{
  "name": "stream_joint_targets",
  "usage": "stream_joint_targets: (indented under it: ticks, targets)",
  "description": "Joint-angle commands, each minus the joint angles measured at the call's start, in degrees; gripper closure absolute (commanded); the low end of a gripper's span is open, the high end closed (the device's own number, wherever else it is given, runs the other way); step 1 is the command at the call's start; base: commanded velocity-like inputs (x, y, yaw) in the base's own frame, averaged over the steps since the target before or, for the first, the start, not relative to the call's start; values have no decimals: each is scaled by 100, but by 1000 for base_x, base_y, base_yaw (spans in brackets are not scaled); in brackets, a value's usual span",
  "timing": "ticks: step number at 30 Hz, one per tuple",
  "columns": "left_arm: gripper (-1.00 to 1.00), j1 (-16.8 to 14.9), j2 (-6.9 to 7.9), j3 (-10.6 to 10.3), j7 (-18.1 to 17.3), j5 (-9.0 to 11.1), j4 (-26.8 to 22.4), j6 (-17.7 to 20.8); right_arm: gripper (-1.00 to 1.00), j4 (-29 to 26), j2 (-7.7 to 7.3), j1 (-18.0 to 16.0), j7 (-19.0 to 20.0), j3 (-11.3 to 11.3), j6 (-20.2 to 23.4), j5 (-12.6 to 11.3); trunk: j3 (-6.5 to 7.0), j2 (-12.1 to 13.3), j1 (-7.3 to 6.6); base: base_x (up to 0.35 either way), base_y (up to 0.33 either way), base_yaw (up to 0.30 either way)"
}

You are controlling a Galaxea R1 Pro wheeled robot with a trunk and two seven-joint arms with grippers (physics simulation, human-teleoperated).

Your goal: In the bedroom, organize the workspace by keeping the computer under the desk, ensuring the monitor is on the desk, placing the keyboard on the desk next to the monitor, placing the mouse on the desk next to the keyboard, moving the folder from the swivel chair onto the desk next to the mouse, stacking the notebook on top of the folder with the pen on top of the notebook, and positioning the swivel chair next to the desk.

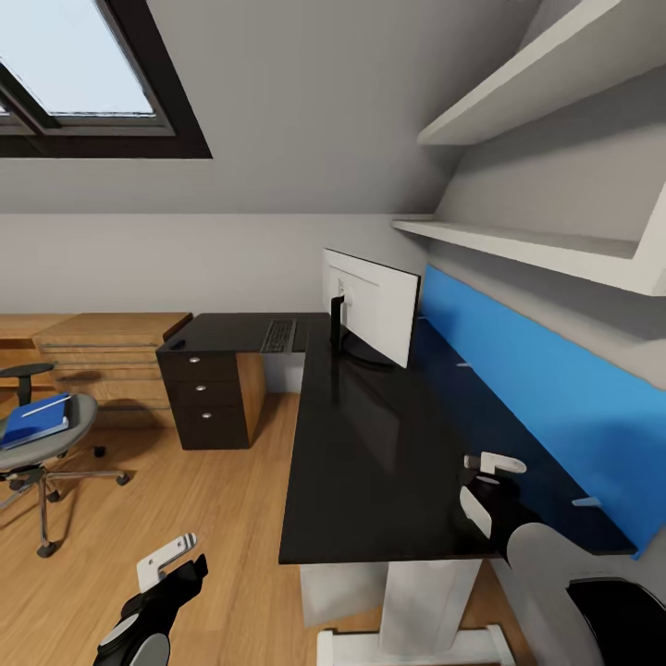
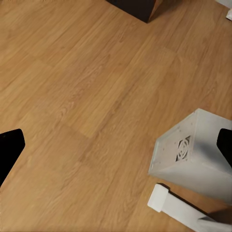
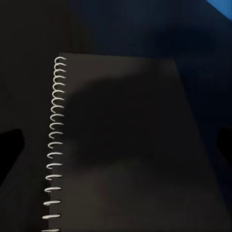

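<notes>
The black L-shaped desk (image 1: 370, 462) carries the monitor (image 1: 375, 305), white back toward me, with the keyboard (image 1: 277, 335) beyond it and a small dark lump, the mouse (image 1: 176, 344), at the far left corner. My right gripper (image 1: 486, 486) hovers open over the desk's near right end, directly above the grey spiral notebook (image 3: 125, 145). The swivel chair (image 1: 42, 453) stands at the left on the floor and holds the blue folder (image 1: 35, 421), with the thin white pen (image 1: 46, 406) on top. The white computer (image 2: 191, 154) sits under the desk. My left gripper (image 1: 176, 566) hangs open over the floor.
A black three-drawer unit (image 1: 205, 398) supports the desk's far wing, beside a light wood dresser (image 1: 102, 356). A blue panel (image 1: 555, 388) and white shelves (image 1: 536, 245) line the wall on the right. The white desk foot (image 2: 169, 203) lies next to the computer. Wood floor (image 1: 213, 518) spreads between chair and desk.
</notes>
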Motion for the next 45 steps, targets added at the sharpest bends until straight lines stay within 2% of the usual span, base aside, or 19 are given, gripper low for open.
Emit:
stream_joint_targets:
  ticks: [1, 11, 22, 30, 34, 45]
  targets:
    - [-100, -5, 6, -12, 44, 27, -8, 15, -100, -20, -6, -2, -32, 49, 42, -39, -7, -4, 0, 0, 0, 0]
    - [-100, -4, 9, -12, 36, 22, -4, 15, -100, -179, -28, -2, 449, 36, -217, -24, -7, -4, 0, 215, 0, 0]
    - [-100, -5, 8, -12, 35, 27, 1, 24, -100, -188, -121, -2, 529, 36, -237, -21, -7, -4, 0, 287, -38, 0]
    - [-100, -5, 8, -21, 35, 15, 1, 30, -100, -137, -235, -2, 604, 39, -238, -21, -7, -4, 0, 55, -51, 0]
    - [-100, -4, 14, -111, 35, 12, 1, 28, -100, -128, -299, -2, 699, 38, -238, -26, -7, -4, 0, 108, -206, 0]
    - [-100, -5, 28, -162, 32, 28, -56, 20, -100, -110, -361, -2, 840, 30, -183, -34, -7, -4, 0, 44, -74, 0]
